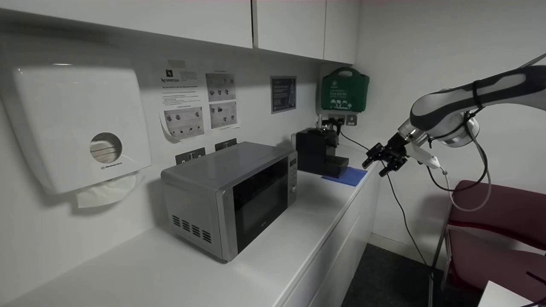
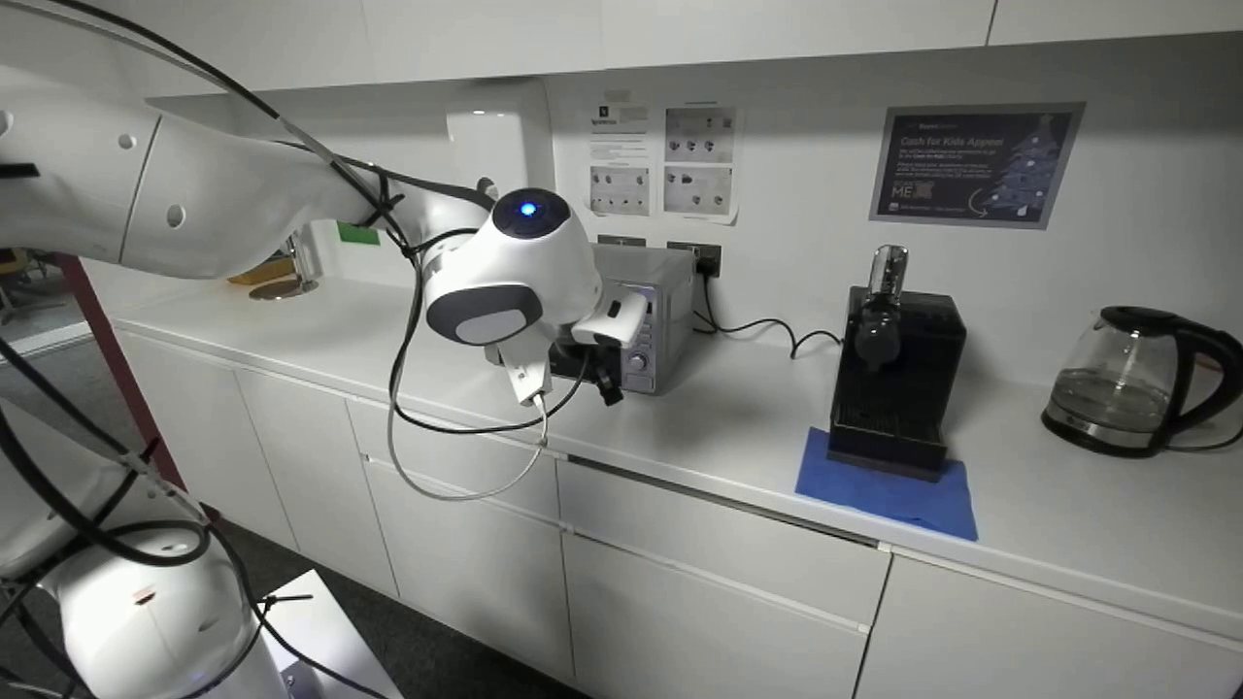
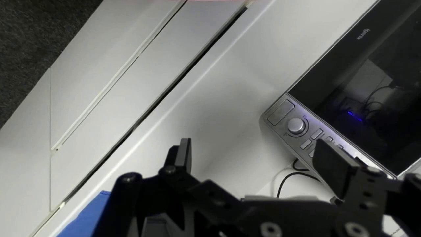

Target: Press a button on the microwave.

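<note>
The black metal two-fingered gripper [image 3: 253,148] hangs in mid-air, its fingers [image 3: 332,164] spread wide with nothing between them. The silver-grey, box-shaped metal microwave [image 1: 230,196] stands on the smooth white worktop [image 1: 204,281], well apart from the gripper; in the wrist view it lies beyond the fingertips and to the right, its dark glass window [image 3: 371,82] farther off and its narrow grey control panel [image 3: 294,140] nearer. On that panel a round silver dial [image 3: 296,125] shows just beyond the gap between the fingers, and beside it small grey rectangular buttons [image 3: 306,144] run toward the right-hand finger, which hides some of them. The flat blue cloth [image 3: 82,217] under the boxy black coffee machine [image 2: 898,374] lies on the opposite side of the gripper from the microwave. This looks like the approach step: the gripper is not yet at the panel, and no press appears to be made. The next move likely calls for bringing the fingers together into one narrow tip, or letting a single finger lead, then shifting toward the panel until that tip faces one button squarely. Which button is wanted, the task does not say. A gentle, straight push should serve; a slanted one might catch the dial.
</note>
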`<state>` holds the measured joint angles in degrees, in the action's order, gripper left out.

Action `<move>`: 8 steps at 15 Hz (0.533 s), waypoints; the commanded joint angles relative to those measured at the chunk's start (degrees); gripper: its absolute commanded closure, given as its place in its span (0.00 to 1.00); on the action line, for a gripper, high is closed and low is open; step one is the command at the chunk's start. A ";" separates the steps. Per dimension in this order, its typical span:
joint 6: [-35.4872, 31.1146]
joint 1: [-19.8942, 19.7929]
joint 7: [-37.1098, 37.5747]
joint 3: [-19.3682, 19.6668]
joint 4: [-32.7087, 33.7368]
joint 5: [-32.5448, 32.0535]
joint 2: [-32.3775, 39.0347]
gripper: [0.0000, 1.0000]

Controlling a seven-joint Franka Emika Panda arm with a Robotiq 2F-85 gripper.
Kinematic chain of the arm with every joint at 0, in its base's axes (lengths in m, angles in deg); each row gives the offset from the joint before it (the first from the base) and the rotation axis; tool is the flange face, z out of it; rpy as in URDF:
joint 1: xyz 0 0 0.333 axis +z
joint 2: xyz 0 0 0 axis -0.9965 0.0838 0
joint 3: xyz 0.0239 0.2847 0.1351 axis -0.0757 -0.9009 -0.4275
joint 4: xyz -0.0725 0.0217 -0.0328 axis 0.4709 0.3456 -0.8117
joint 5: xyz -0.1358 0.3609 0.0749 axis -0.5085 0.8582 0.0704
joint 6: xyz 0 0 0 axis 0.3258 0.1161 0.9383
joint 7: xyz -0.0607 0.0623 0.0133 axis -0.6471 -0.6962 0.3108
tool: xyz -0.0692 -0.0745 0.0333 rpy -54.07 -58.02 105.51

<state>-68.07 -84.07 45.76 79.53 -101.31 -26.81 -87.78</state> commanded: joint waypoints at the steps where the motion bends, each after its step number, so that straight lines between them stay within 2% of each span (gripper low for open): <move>1: -6.48 4.95 -8.10 0.50 -1.06 8.49 2.29 0.00; 4: -7.46 9.16 -14.01 0.44 0.65 21.09 4.97 0.00; 5: -8.40 11.63 -15.57 1.73 1.11 24.29 5.63 0.00; 8: -7.97 14.14 -19.52 2.43 3.46 34.33 7.46 0.00</move>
<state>-75.68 -72.85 30.70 80.02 -101.06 -0.74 -82.38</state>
